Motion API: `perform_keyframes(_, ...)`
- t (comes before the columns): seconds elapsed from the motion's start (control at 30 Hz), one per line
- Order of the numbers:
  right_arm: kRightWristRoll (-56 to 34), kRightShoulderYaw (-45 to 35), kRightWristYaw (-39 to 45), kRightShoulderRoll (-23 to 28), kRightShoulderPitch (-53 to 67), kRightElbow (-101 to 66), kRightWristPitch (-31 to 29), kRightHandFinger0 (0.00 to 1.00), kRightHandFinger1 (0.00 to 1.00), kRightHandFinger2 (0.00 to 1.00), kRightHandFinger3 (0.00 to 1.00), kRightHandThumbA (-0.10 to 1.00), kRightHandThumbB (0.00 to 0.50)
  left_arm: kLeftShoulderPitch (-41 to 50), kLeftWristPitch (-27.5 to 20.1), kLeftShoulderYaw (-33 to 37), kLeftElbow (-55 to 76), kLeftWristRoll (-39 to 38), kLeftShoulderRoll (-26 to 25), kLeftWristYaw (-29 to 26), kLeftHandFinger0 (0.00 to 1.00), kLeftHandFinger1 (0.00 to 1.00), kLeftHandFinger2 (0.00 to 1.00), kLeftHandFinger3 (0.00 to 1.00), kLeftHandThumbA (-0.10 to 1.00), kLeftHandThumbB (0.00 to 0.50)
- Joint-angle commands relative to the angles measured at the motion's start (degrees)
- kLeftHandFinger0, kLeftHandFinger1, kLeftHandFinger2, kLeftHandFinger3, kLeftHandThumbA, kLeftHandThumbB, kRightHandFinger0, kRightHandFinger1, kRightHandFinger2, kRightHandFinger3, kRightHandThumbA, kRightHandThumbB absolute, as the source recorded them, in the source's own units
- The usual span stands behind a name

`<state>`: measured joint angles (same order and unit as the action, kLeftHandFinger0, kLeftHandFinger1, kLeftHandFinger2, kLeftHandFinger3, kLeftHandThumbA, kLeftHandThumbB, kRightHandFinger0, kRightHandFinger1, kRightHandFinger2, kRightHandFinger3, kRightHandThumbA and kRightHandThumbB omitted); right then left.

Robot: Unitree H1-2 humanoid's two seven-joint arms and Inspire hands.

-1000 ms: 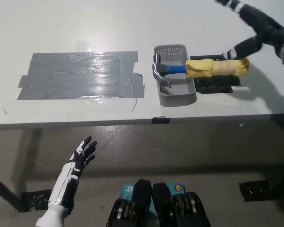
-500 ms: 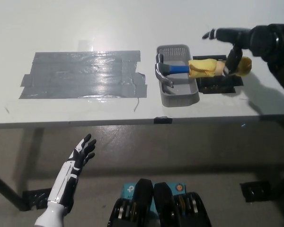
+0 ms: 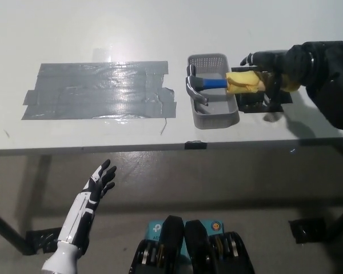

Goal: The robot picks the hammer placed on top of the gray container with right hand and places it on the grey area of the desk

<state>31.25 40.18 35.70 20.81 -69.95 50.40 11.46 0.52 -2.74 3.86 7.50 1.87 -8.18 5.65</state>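
Since a second ago the black right hand (image 3: 270, 73) has swung down from the upper right corner of the frame and now sits low over the yellow padded handle of the hammer (image 3: 228, 81), its fingers draped across the wrap near its right end; whether they have actually closed around it cannot be told. Half a second ago the same hand hung a little higher, with its fingers spread above the handle. The hammer itself has not shifted: its steel claw head rests on the left rim of the small grey perforated plastic container (image 3: 213, 91) at the upper middle of the frame, the blue neck crosses the container's right rim, and the yellow wrapped handle reaches out to the right over a flat black pad (image 3: 262, 103) on the white desk (image 3: 103, 28). The wide patch of grey tape (image 3: 97, 90) stuck on the desk lies left of the container, just beside it, bare as before. The white left hand (image 3: 97, 185) stays at the lower left, below the desk edge, holding nothing, fingers apart.
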Motion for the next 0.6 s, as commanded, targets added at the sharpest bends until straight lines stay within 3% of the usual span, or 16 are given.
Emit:
perform_keyframes(0.0,2.1,-0.7,0.4,-0.5,-5.4,0.6,-1.0,1.0,1.0,1.0,1.0,1.0,0.409,-0.7,-0.5,0.3,1.5,0.6,-0.4,0.6,1.0,1.0,1.0,1.0,1.0,0.021)
perform_keyframes(0.57,3.1,-1.8,-0.4,-3.0,-5.3,4.5,-0.5,1.0,1.0,1.0,1.0,1.0,0.392,-0.7,-0.2,0.3,2.1,0.8,-0.5,0.8,1.0,1.0,1.0,1.0,1.0,0.009)
